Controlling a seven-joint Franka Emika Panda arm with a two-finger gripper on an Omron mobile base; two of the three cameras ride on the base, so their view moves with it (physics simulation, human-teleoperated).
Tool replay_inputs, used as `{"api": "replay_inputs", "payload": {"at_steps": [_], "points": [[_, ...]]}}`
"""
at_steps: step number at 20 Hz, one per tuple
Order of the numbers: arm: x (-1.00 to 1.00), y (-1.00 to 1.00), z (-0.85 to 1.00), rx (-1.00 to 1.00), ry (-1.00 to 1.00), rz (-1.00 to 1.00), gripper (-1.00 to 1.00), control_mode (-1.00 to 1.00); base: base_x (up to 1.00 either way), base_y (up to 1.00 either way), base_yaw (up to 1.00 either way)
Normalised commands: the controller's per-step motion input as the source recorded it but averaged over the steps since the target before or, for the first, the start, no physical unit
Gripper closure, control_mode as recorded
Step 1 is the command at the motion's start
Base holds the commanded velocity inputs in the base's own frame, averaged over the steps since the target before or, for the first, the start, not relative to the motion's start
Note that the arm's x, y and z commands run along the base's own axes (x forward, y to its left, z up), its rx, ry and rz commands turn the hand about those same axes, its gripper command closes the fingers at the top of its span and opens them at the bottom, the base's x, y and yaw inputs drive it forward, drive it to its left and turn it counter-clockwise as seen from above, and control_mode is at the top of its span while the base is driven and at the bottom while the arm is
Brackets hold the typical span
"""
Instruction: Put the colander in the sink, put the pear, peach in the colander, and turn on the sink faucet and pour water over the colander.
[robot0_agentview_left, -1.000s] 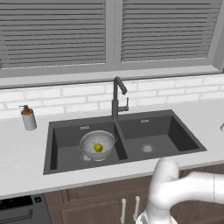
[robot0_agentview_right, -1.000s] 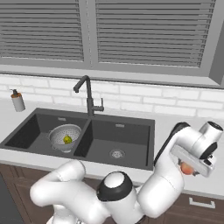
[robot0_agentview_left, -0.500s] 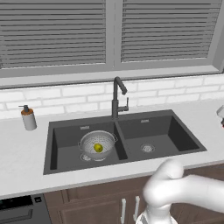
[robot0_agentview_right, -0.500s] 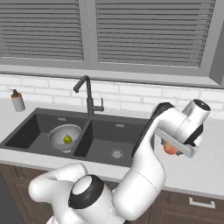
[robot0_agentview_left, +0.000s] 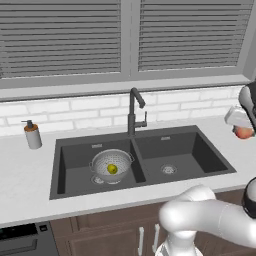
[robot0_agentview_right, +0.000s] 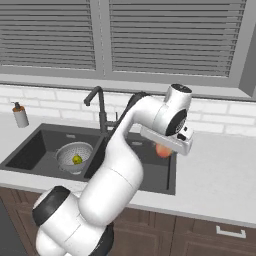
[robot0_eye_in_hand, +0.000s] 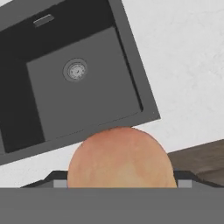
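Beneath shuttered windows, the peach (robot0_eye_in_hand: 117, 159) is held in the gripper (robot0_agentview_right: 165, 148), lifted above the counter (robot0_agentview_right: 220, 175) for carrying to the colander (robot0_agentview_left: 111, 165), where the pear (robot0_agentview_left: 112, 169) is already seated in the sink (robot0_agentview_left: 75, 155).

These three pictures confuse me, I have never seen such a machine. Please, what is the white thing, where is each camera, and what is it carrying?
The white shape is a robot arm in a rendered kitchen. Two cameras sit behind it, to its left and right, looking over the counter. The third rides on its hand and looks down along the gripper, which holds the peach in the air, above the right end of the dark double sink. In the left basin stands the colander with the pear inside. Behind the sink are the faucet and, at the left, a soap bottle. No water runs.
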Motion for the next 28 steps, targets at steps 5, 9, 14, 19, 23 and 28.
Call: {"api": "replay_inputs", "payload": {"at_steps": [5,9,14,19,23,28], "points": [[-0.21,1.0,0.01,-0.1,0.12,0.19,1.0,-1.0,0.0,0.0,0.0],[-0.23,1.0,0.0,-0.11,0.14,0.19,1.0,-1.0,0.0,0.0,0.0],[-0.29,1.0,0.0,-0.11,0.03,0.17,1.0,-1.0,0.0,0.0,0.0],[-0.3,1.0,0.0,-0.13,0.0,0.14,1.0,-1.0,0.0,0.0,0.0],[-0.17,1.0,0.0,-0.11,-0.04,0.11,1.0,-1.0,0.0,0.0,0.0],[0.0,1.0,0.0,-0.06,-0.01,0.06,1.0,-1.0,0.0,0.0,0.0]]}}
